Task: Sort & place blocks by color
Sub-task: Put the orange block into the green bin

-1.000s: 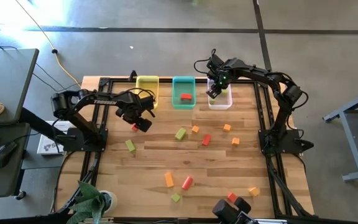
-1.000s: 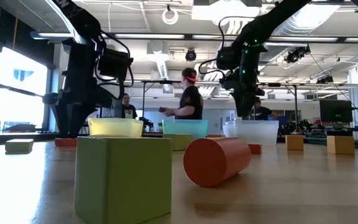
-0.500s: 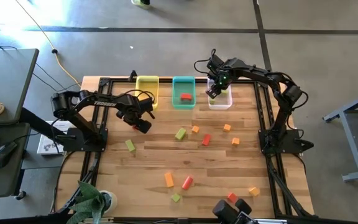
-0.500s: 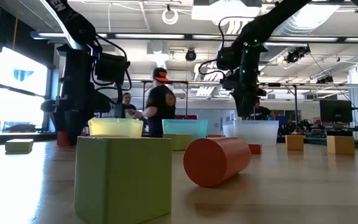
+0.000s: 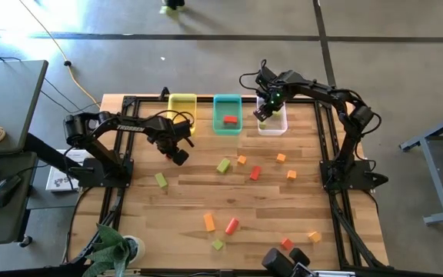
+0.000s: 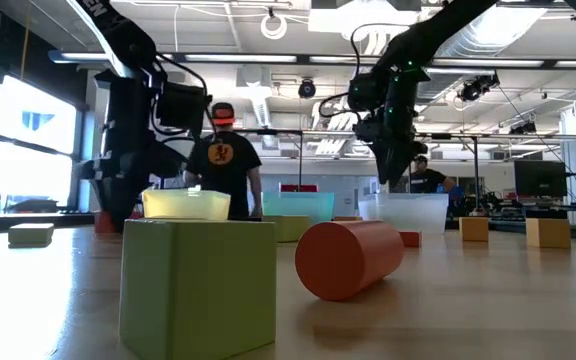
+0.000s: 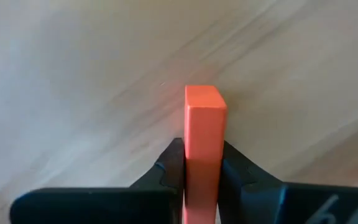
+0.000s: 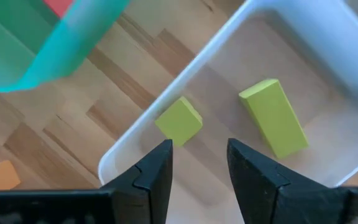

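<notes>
Blocks look like small solid painted pieces: prob light, rigid, smooth faces, so slip is the main risk, not crushing. Near edge of the wooden table (image 5: 191, 200): green cube (image 6: 198, 288) and red-orange cylinder (image 6: 349, 259) lying on its side; cyl will roll, so I'd pinch it across the flat ends or straddle the curve square-on. Mid table, loose orange, red and green bars/cubes scattered well apart, room to come straight down on each; take bars across the narrow pair of flat faces, near mid-length so they don't pivot. Left gripper (image 5: 177, 153) sits left-centre, just near of the yellow rectangular plastic bin (image 5: 181, 112), fingers pinching a red-orange rectangular bar (image 7: 203, 134) on its two long side faces, bar poking fwd past the tips; grip looks centred, no visible tilt. Far row: yellow bin, teal plastic bin (image 5: 227, 114) w/ one red block in it, clear plastic bin (image 8: 241, 93) on the right. Right gripper (image 8: 197, 163) hangs over the clear bin, fingers spread partway, nothing between them; two light green blocks (image 8: 272, 117) lie in that bin below it.
</notes>
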Available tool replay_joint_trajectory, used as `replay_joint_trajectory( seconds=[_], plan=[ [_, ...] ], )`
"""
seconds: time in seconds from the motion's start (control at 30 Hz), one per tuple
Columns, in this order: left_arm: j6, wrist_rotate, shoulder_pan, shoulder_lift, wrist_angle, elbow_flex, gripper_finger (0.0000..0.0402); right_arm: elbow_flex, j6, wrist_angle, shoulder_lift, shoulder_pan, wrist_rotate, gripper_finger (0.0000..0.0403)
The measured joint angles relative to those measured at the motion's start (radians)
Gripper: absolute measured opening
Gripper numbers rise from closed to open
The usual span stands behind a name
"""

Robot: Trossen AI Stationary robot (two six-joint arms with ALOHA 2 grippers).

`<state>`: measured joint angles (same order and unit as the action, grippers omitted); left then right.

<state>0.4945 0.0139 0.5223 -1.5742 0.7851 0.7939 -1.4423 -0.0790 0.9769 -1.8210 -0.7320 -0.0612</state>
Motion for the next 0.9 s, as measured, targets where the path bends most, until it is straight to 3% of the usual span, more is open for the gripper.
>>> replay_joint_trajectory(
  seconds=[0.27, 0.5, 0.7, 0.9],
  plan=[
    [-0.086, 0.037, -0.006, 0.001, -0.031, 0.171, 0.0035, -0.102, -0.004, 0.017, 0.000, 0.032, 0.000, 0.0140],
    [-0.172, 0.084, 0.023, 0.002, -0.153, 0.306, 0.0035, -0.191, -0.037, 0.021, 0.000, 0.041, 0.000, 0.0140],
    [-0.204, 0.155, 0.065, 0.002, -0.358, 0.329, 0.0035, -0.253, -0.080, 0.018, 0.000, 0.041, 0.000, 0.0140],
    [-0.260, 0.162, 0.099, -0.026, -0.543, 0.329, 0.0036, -0.290, -0.131, 0.000, 0.000, 0.041, 0.001, 0.0140]
  ],
)
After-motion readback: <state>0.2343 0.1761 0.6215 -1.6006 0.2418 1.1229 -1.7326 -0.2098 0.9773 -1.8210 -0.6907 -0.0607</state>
